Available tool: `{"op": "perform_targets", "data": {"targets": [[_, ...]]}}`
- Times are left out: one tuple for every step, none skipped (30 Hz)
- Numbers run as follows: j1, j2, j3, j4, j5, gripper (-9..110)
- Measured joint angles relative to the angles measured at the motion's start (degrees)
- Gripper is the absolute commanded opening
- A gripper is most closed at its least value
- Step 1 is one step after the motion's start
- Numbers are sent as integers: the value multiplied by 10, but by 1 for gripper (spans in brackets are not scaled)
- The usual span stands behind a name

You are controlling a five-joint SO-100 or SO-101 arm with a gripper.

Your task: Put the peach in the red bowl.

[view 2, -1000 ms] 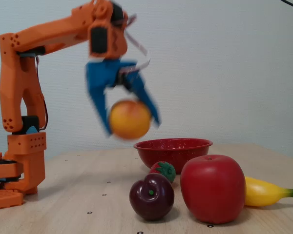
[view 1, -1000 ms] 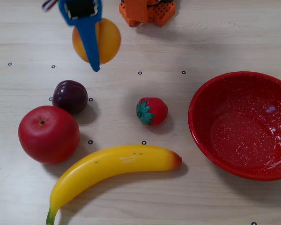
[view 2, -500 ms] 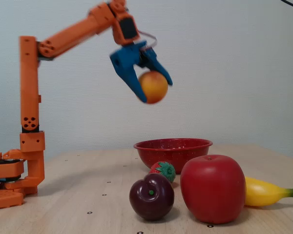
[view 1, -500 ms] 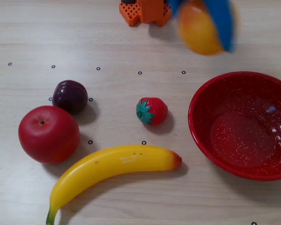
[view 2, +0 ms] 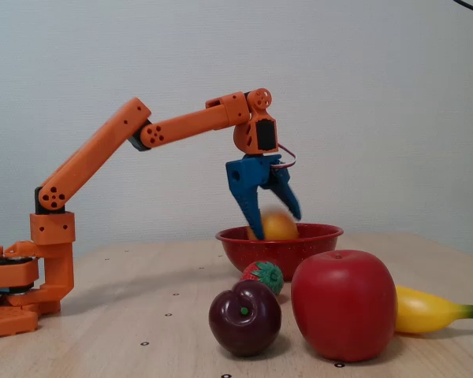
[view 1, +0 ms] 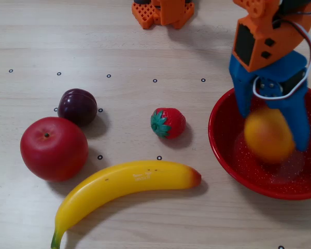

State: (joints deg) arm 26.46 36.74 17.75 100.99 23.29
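Claw [view 2: 273, 220] spread — peach [view 1: 268, 135] over red bowl [view 1: 223, 140].

Arm [view 2: 102, 150]: orange printed links, dark screw holes at the joints, black servo faces. Gripper [view 2: 272, 214]: blue plastic, two tapered fingers. White cable [view 1: 280, 93] loops beside the wrist servo. Orange base [view 2: 20, 291], black parts inside.

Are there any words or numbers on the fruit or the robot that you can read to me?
Banana: a small pale printed mark on its side in the overhead view, too small and blurred to read.
Table: little black ring marks in rows, just circles, no letters or numbers.
Nothing readable shows on the peach, red bowl, apple, plum, strawberry or gripper.
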Motion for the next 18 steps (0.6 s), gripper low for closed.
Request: {"op": "perform_targets", "data": {"targets": [[1, -2, -12, 0, 0, 55], [2, -3, -18, 0, 0, 56], [2, -3, -18, 0, 0, 56], [2, -5, -18, 0, 0, 56], [1, -6, -18, 0, 0, 56], [1, -7, -18, 0, 0, 56], [0, -7, -19, 0, 0, 54], [0, -7, -19, 0, 0, 51], [0, -6, -19, -4, 0, 48], [0, -5, -18, -10, 0, 42], [0, 0, -13, -15, 0, 36], [-2, 17, 8, -24, 0, 31], [-4, 42, 33, -31, 0, 26], [-7, 75, 62, -40, 0, 20], [-13, 109, 89, -48, 0, 16], [-24, 156, 122, -60, 0, 14], [-35, 203, 154, -69, 0, 10], [-54, 253, 189, -79, 0, 5]]}}
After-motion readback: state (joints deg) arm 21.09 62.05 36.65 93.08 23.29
